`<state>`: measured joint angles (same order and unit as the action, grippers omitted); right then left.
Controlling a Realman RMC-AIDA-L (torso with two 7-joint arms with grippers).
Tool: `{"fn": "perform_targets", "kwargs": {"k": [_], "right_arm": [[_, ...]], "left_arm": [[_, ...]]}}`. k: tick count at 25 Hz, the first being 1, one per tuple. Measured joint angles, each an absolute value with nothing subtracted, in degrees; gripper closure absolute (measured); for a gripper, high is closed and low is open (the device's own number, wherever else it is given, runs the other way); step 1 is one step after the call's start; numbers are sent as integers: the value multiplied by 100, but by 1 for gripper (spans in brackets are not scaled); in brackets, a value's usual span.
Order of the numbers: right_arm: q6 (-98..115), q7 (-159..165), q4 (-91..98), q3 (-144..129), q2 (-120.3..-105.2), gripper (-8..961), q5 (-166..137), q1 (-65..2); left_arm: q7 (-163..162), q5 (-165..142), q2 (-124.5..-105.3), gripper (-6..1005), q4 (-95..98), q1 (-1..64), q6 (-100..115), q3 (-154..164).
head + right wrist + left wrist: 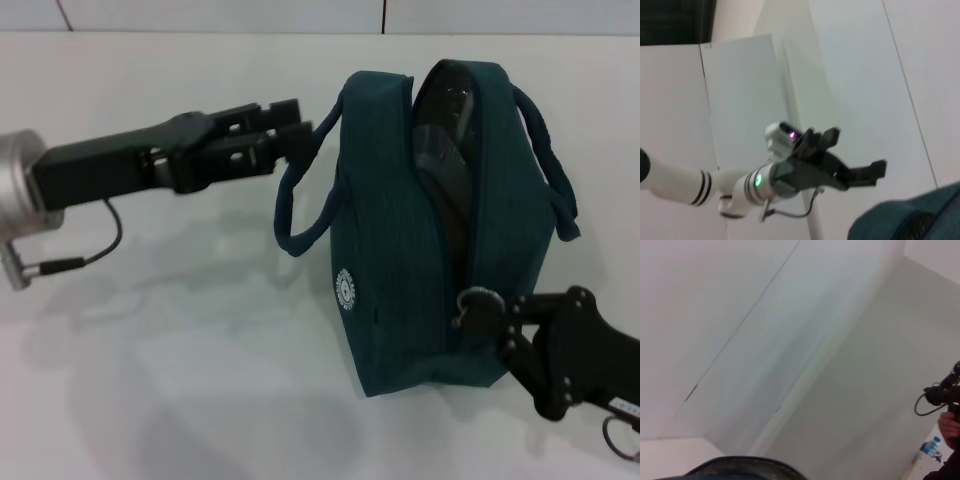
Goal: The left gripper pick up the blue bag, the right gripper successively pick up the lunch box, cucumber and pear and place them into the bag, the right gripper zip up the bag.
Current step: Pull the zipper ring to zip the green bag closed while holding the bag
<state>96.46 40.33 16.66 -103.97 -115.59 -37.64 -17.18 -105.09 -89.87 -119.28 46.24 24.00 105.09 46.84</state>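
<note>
The blue bag (400, 240) stands upright on the white bench (180, 380), its round white logo (345, 287) facing the robot's left and its top opening partly parted, showing a dark, shiny interior between the two zipper edges. The left tool (300, 135) reaches in from the left side at the height of the bag's upper edge; its two black fingers (270, 110) are spread apart, and the near loop handle (300, 200) rises right up to their tips. The fingers look clear of that handle, though the exact gap is hard to make out from the head view. In the right wrist view the same left tool (875, 172) shows from the side, its fingers extended toward a corner of the bag (910, 220), with a green light on its silver wrist (758, 181). The right tool (475, 310) sits low at the near end of the bag, on the robot's right, its fingers meeting the ring zipper pull (470, 297) at the bottom of the zipper line; the ring lies at the fingertips and the tool appears clamped on it. The far handle (550, 160) hangs loose over the bag's right side. The left wrist view shows a dark curved edge of the bag (740, 467) against pale walls.
</note>
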Motion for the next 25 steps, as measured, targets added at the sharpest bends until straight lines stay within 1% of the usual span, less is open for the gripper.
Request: {"fn": "perform_targets", "kwargs": {"k": [5, 9, 13, 17, 25], "right_arm": [[9568, 3970, 1887, -10396, -11574, 949, -3538, -1840], [9563, 3955, 1908, -10382, -11576, 949, -3235, -2086], [9543, 3952, 1915, -10380, -11575, 949, -3043, -2294], [9328, 3951, 1936, -10391, -11585, 949, -3007, -2551], [8863, 3950, 1993, -10424, -11618, 948, -2981, -3044]], "left_arm": [[-9943, -8764, -11943, 118, 4579, 2051, 10823, 4698], [-9399, -8750, -11941, 118, 4363, 1703, 10875, 4700], [-8783, -8789, -11928, 117, 3972, 1490, 10889, 4691], [-8129, -8969, -11925, 117, 3430, 1426, 10851, 4699], [-7183, -9175, -11952, 118, 2550, 1564, 10243, 4720]]}}
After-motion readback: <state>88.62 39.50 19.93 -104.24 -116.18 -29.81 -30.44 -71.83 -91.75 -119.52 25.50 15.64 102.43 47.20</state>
